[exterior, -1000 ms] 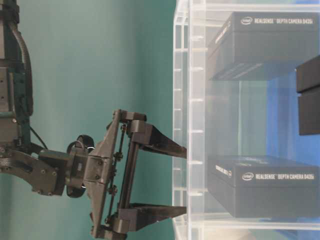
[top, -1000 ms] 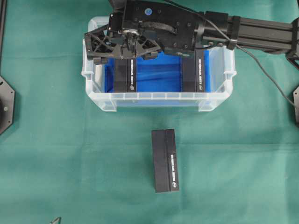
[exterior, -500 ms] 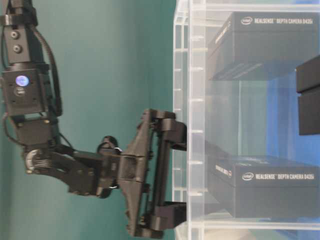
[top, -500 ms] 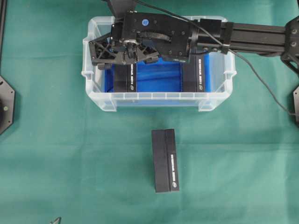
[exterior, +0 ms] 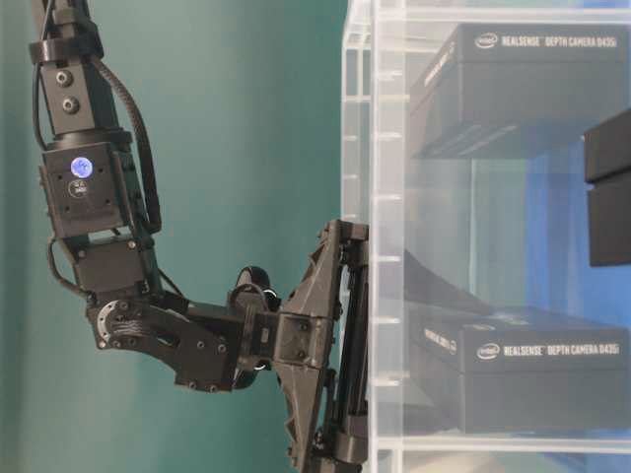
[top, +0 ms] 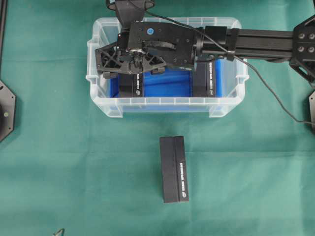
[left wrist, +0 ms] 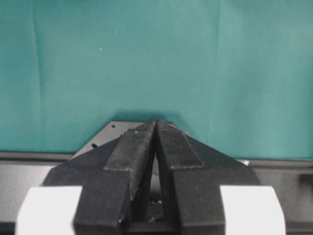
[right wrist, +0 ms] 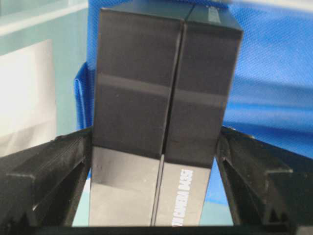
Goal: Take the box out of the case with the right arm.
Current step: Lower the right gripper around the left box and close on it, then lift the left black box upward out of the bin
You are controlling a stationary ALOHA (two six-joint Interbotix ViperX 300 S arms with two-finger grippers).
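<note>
From overhead, the right gripper (top: 110, 66) hangs spread over the left box (top: 132, 83) in the case (top: 167, 105), with a second box (top: 205, 78) at the right end and a third box (top: 174, 168) outside on the green cloth (top: 59, 162); drifting left could catch a finger on the rim. At table level the fingers dip inside the wall, risking a knock. The right wrist view shows the box between wide fingers (right wrist: 46, 183), with little room either side; an off-centre squeeze could tip it. The left gripper (left wrist: 155, 128) is pressed together, idle.

Right gripper (right wrist: 155, 196) apparently wide open
</note>
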